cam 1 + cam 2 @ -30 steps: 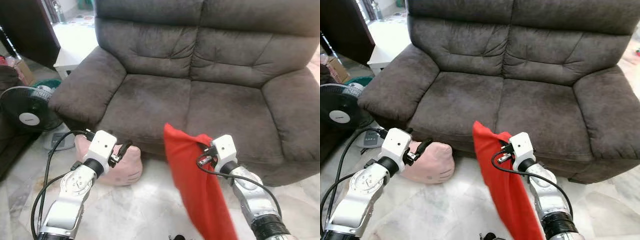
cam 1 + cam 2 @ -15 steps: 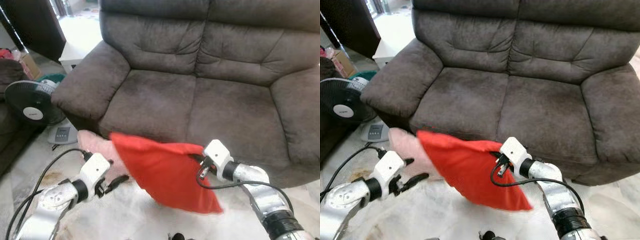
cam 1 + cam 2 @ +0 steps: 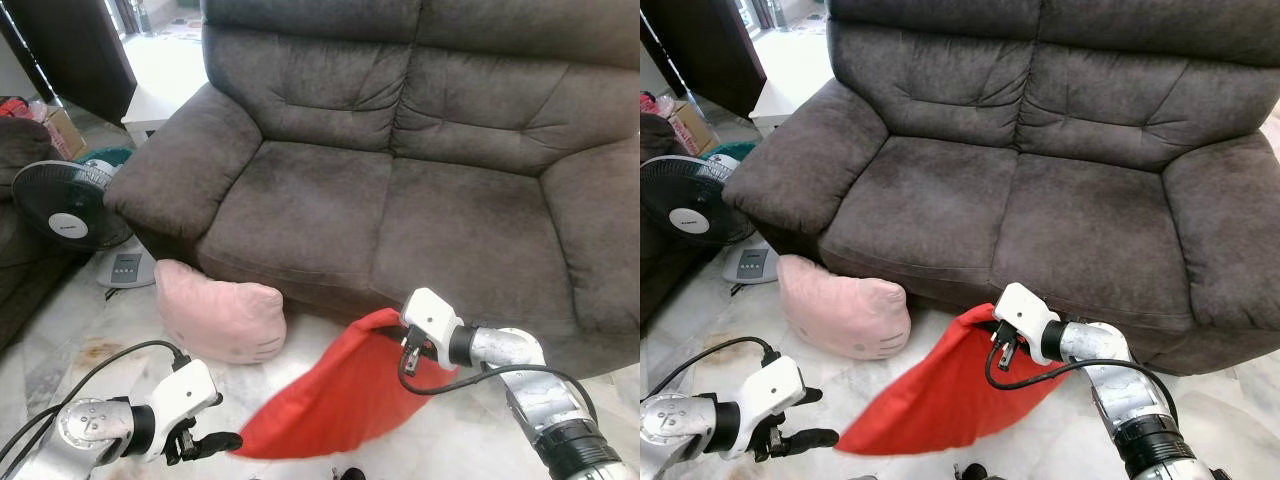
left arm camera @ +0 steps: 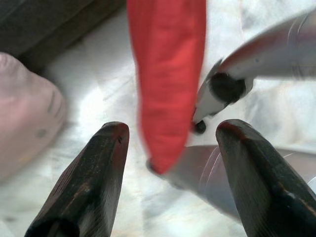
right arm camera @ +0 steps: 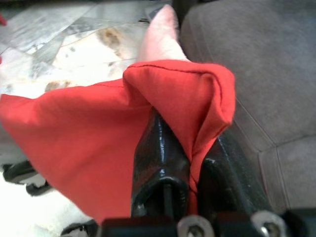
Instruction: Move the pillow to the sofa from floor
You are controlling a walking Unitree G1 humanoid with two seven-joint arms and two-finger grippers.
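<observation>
- Right tool (image 3: 998,340) is pinching one corner of the red pillow (image 3: 940,395); the rest hangs limp, its low end down near the floor (image 3: 1230,420) in front of the sofa (image 3: 1040,200); a corner grip that thin could slip through the fingers mid-lift
- Left tool (image 3: 205,445) sits low with its fingers spread, just beside the pillow's bottom tip, holding nothing; if it closes off-line it grabs air and the cloth swings free
- Sofa seat edge is right above the hanging cloth; a short lift could snag the pillow on the front lip and drop it
- Pink pillow (image 3: 845,310) lies on the floor near the left arm; a wide sweep may knock it
- Fan (image 3: 685,205) and the arm cables look like snag risks too
</observation>
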